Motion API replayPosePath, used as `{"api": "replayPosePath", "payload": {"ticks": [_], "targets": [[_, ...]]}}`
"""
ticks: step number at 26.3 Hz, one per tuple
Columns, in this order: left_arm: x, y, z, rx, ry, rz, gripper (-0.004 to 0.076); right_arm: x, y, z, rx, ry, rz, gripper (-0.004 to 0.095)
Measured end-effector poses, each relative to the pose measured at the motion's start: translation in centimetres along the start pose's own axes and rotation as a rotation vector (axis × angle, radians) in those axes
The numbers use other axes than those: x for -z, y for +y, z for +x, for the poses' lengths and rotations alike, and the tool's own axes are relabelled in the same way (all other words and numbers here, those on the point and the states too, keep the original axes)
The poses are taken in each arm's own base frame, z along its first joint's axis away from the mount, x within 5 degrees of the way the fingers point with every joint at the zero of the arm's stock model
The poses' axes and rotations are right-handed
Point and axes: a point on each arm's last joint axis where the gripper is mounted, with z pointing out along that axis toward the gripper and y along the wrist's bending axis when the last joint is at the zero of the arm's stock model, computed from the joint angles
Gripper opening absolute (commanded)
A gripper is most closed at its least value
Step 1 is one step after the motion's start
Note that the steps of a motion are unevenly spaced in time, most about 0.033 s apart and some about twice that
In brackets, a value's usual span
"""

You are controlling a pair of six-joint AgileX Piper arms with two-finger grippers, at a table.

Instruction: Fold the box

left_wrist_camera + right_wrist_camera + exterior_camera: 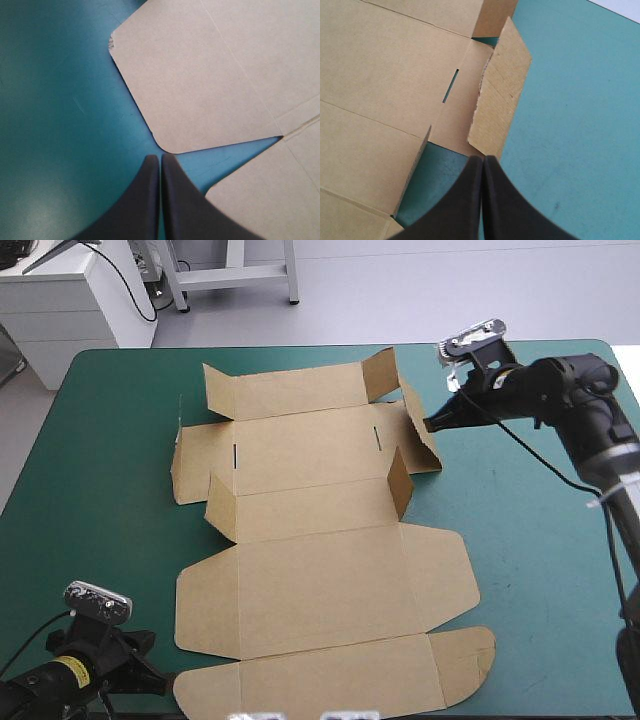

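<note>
Care matters: our right gripper [483,159], clenched empty, sits at the box's [320,580] raised side flap [503,92]; we should push inward gently, left gripper [160,158] likewise clenched.

I see my left pincer [160,159] with its two broad black fingers [142,210] pressed into one pointed arch, nothing between them. The tip sits over the teal-green table cover [55,125], just short of a rounded flap [200,90] of the flat brown board box. A second flap [270,200] lies beside the fingers.
</note>
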Motion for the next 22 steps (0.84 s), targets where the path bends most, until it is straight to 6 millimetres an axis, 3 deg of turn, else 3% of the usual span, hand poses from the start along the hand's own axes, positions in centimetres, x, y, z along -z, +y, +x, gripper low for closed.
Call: {"api": "replayPosePath", "payload": {"ticks": [5, 6, 13, 16, 17, 18, 20, 22], "targets": [[0.0, 0.0, 0.0, 0.0, 0.0, 0.0, -0.0008, -3.9, 1.4, -2.0, 0.034, 0.094, 0.026, -0.0014], [0.0, 0.0, 0.0, 0.0, 0.0, 0.0, -0.0008, -5.8, 2.0, -2.4, 0.045, 0.15, 0.049, -0.0015], [0.0, 0.0, 0.0, -0.001, 0.0, 0.0, -0.0008, -11.4, 3.0, -3.1, 0.029, 0.271, 0.045, 0.0027], [0.0, 0.0, 0.0, -0.001, 0.0, 0.0, -0.0008, -12.9, 3.0, -3.4, 0.027, 0.286, 0.053, 0.0202], [0.0, 0.0, 0.0, -0.001, 0.0, 0.0, -0.0008, -13.3, 2.9, -3.6, 0.031, 0.29, 0.06, 0.0294], [0.0, 0.0, 0.0, -0.001, 0.0, 0.0, -0.0008, -13.7, 2.8, -3.7, 0.033, 0.295, 0.066, 0.0468], [0.0, 0.0, 0.0, -0.001, 0.0, 0.0, -0.0008, -14.5, 2.7, -3.8, 0.035, 0.308, 0.072, 0.0644], [0.0, 0.0, 0.0, -0.001, 0.0, 0.0, -0.0008, -15.0, 2.7, -3.7, 0.017, 0.315, 0.077, 0.0683]]}}
